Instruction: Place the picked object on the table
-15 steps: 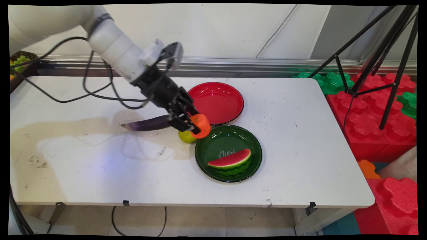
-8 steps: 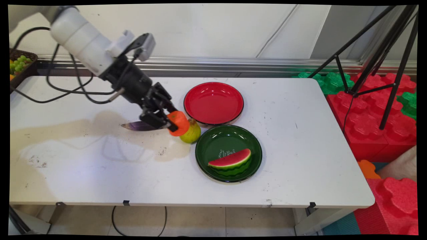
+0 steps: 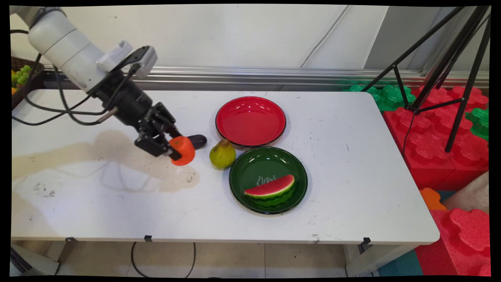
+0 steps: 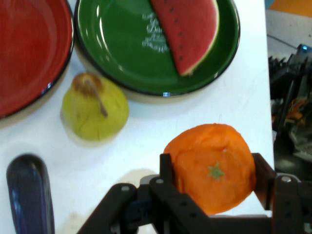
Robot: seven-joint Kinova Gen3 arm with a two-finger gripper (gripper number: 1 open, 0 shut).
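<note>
My gripper is shut on an orange tangerine and holds it well above the white table, left of centre. Right beside it lies a dark purple eggplant, mostly hidden behind the gripper in the main view. A yellow-green pear sits on the table to the right of the tangerine. Beyond the pear stands a green plate with a watermelon slice on it.
A bare red plate stands behind the green one. A basket of fruit sits at the table's far left corner. A black tripod and red and green foam blocks stand right of the table.
The arm has carried the tangerine leftward, away from the green plate and past the pear. The pear and the eggplant's tip now show uncovered.
</note>
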